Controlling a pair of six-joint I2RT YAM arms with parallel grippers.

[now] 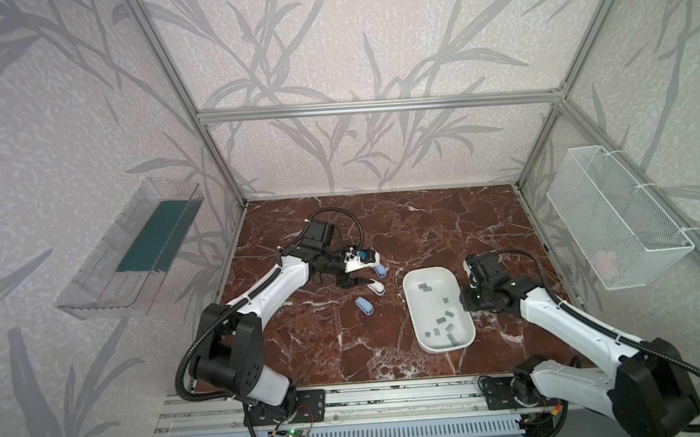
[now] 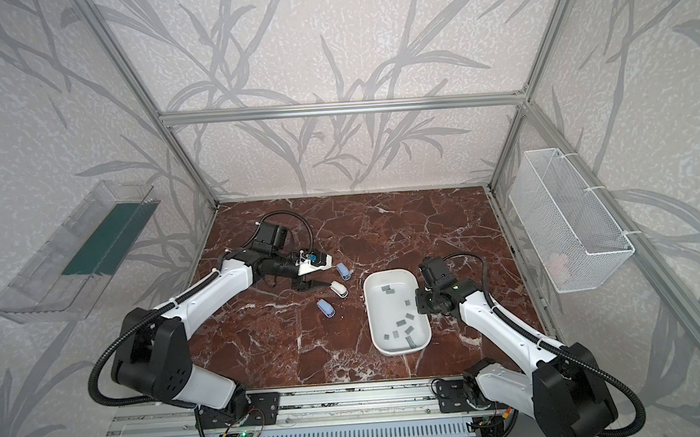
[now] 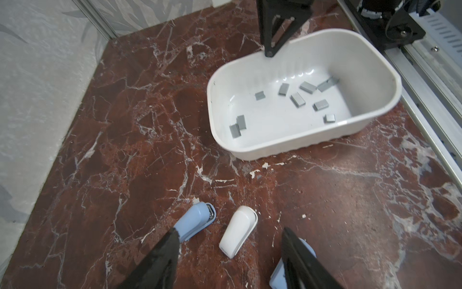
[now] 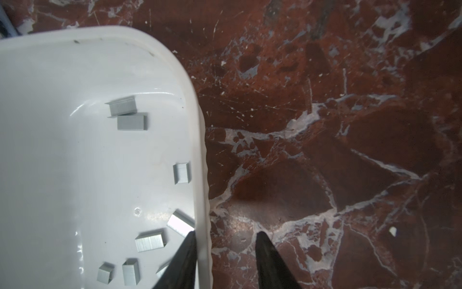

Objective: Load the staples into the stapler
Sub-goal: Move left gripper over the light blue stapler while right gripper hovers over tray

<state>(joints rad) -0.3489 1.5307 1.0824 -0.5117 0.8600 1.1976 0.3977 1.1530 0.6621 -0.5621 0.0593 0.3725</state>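
White stapler (image 3: 238,231) on table below left gripper (image 3: 230,230)

A white tub (image 1: 422,311) sits right of centre on a red-brown marble table (image 1: 347,340) veined in white and scuffed with pale chips. Grey leaf-pattern wallpaper (image 1: 329,42) covers the walls behind an aluminium frame (image 1: 374,105). A clear plastic bin (image 1: 94,285) with a dark green panel (image 1: 153,235) inside it hangs on the left wall. A white wire basket (image 1: 619,215) hangs on the right wall, something pale and blurred at its bottom. A slotted metal rail (image 1: 392,396) edges the table's front.
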